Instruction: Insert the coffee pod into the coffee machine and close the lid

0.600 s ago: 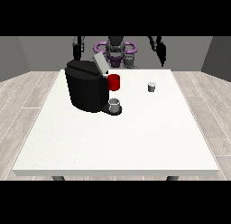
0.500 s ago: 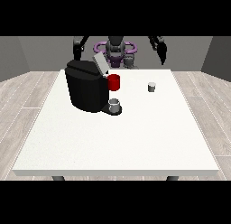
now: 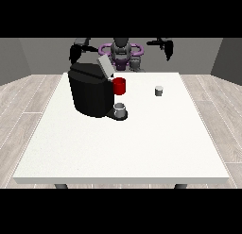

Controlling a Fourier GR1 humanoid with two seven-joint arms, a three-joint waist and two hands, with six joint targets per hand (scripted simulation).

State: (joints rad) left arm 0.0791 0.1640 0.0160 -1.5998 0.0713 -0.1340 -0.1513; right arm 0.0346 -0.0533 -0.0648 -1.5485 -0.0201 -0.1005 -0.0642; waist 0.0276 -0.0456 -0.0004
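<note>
**A:** Looking at where this is at: nothing is being counted as done yet, imo. The coffee pod (image 3: 159, 90) is being left sitting on the white table (image 3: 123, 148), right of centre in the upper half of the frame, well apart from the coffee machine (image 3: 92, 92) at the upper left. The lid (image 3: 105, 66) is being held up at a tilt, so the machine is being kept open for loading.

**B:** Agreed. What's being done with the hands, though?

**A:** Both are being held up high at the top of the frame, off the table. The hand at the view's right (image 3: 167, 46) is being kept above and behind the pod, not touching it, and nothing is being carried in it. The hand at the view's left (image 3: 75, 53) is being held just behind the machine, also with nothing in it. Whether the fingers are being curled or straightened can't be told; too small.

**B:** So the whole job is being left to do?

**A:** Pretty much: pod to be picked up, dropped in, lid shut. A small cup (image 3: 120, 108) is being parked under the spout, with a red part (image 3: 119, 86) just above it.
</note>
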